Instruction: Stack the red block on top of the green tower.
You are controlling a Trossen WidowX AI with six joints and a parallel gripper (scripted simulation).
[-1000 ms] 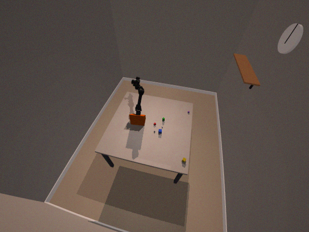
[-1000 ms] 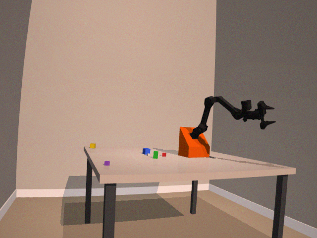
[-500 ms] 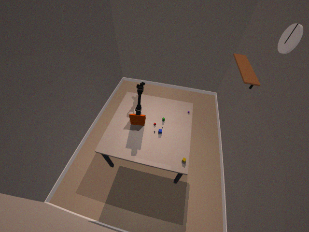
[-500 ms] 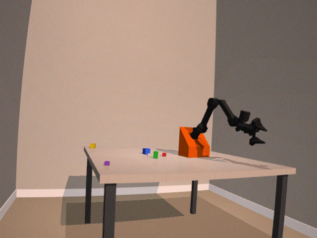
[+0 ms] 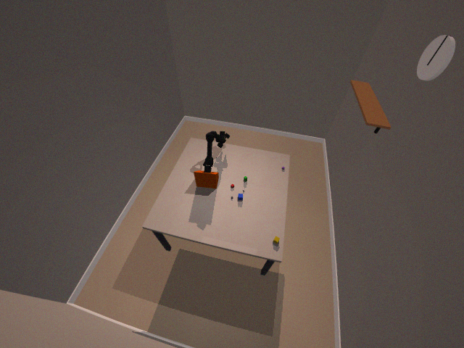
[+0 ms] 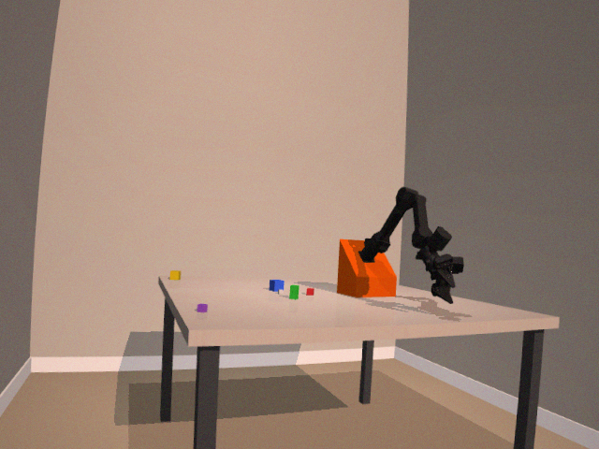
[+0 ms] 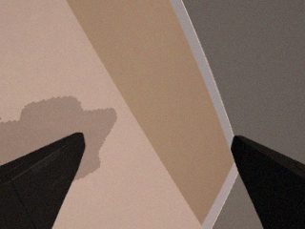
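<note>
The small red block (image 5: 232, 185) (image 6: 310, 292) sits on the table (image 5: 209, 239) (image 6: 338, 333), a short way from the green tower (image 5: 245, 178) (image 6: 294, 292). The green tower stands upright with nothing on top. My gripper (image 5: 225, 141) (image 6: 452, 294) (image 7: 158, 141) is wide open and empty. It hangs over the far end of the table in the top view, at the right in the exterior view, well away from both. The wrist view shows neither the red block nor the green tower, only table, its edge, floor and wall.
A blue block (image 5: 240, 196) (image 6: 276, 284) sits near the green tower, with tiny dark objects (image 5: 232, 197) beside it. A yellow block (image 5: 276, 240) (image 6: 175, 274) and a purple block (image 5: 283, 168) (image 6: 202, 308) lie near the table's edges. The arm stands on an orange base (image 5: 206, 180) (image 6: 352, 272).
</note>
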